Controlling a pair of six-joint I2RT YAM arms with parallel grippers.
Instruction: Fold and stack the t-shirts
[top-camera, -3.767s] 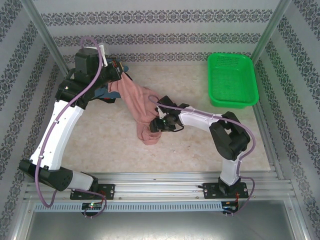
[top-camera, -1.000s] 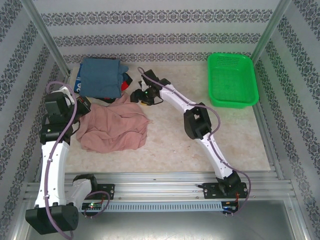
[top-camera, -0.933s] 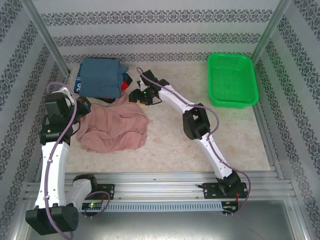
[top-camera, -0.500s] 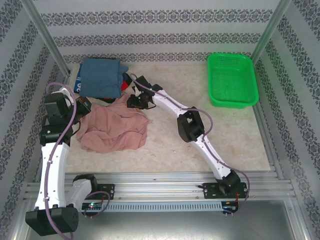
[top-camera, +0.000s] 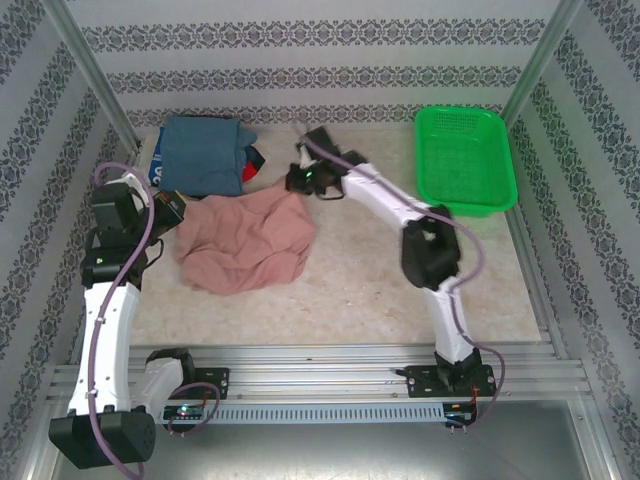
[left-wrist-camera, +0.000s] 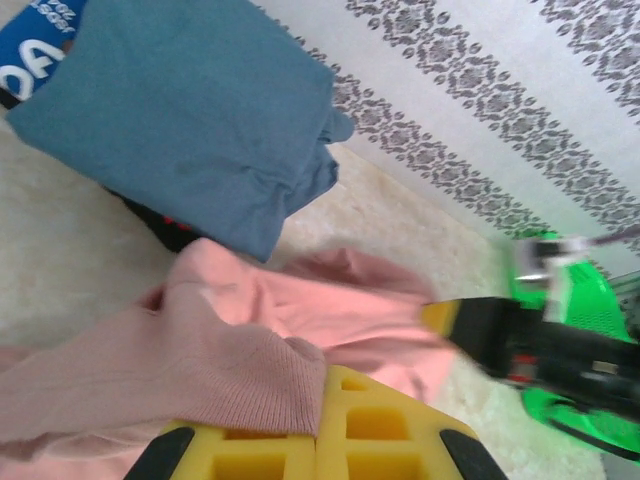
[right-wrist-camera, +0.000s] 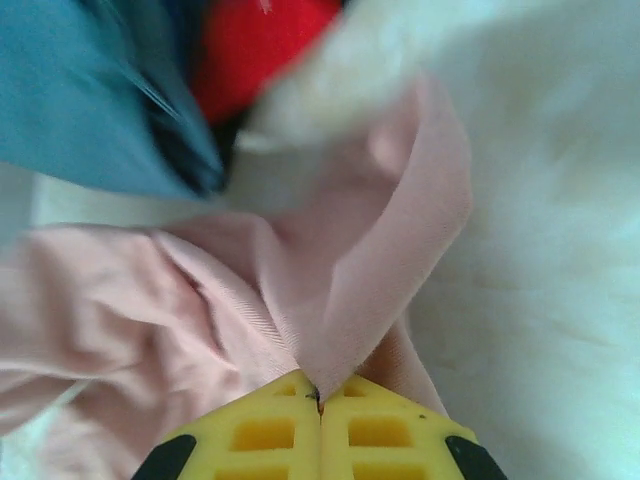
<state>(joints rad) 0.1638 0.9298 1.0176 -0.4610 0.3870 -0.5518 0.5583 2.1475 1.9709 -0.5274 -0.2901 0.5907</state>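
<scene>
The dusty-pink t-shirt (top-camera: 250, 245) is lying crumpled on the left half of the table (top-camera: 350, 290), just in front of the folded blue-grey t-shirt (top-camera: 203, 155), with a red t-shirt (top-camera: 256, 158) peeking out beside that. The left gripper (top-camera: 178, 208) is clamping the pink shirt's left edge, its yellow fingers (left-wrist-camera: 390, 440) pressed together on a ribbed hem. The right gripper (top-camera: 300, 182) is pinching the shirt's far right corner, its jaws closed on a fold of cloth. The green basket (top-camera: 465, 205) is sitting well apart at the far right.
</scene>
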